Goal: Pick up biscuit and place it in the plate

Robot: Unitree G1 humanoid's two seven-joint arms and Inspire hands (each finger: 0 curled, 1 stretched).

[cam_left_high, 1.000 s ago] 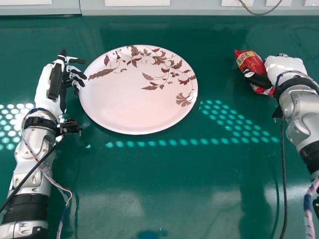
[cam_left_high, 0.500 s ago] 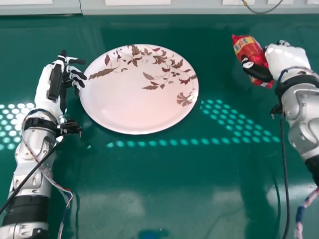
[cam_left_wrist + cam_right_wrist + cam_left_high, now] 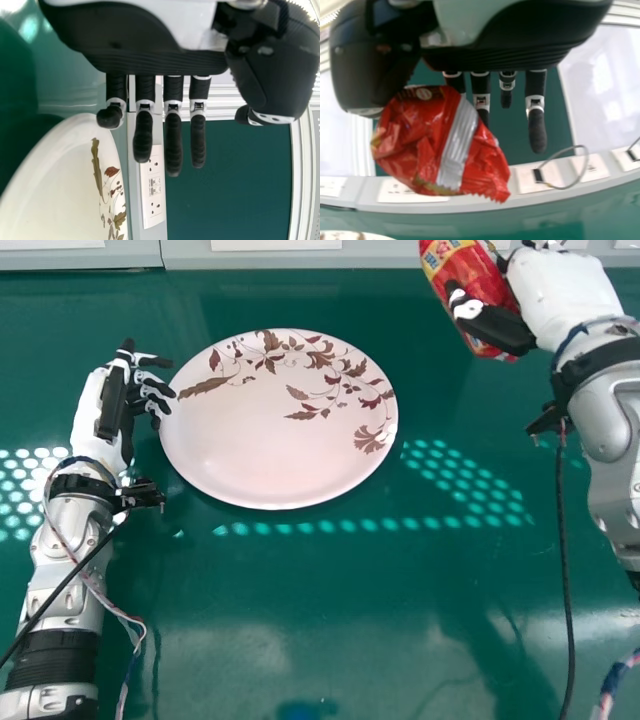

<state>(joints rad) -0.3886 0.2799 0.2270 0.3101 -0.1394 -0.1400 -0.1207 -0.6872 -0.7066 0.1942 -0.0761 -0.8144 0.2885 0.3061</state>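
Red biscuit packet (image 3: 472, 272) grasped by right robot hand (image 3: 562, 290); floral plate (image 3: 265, 445) well to that hand's left. The packet could be dropped short if too loosely pinched.

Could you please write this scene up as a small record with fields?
Biscuit: in a red packet, held up clear of the table
Held by: right hand, packet between thumb and fingers
Plate: round, pale, with a brown and red leaf pattern, on the green table
Left hand: open and empty, beside the plate's left edge
Task status: biscuit not on the plate
Likely next move: right hand brings the packet over the plate
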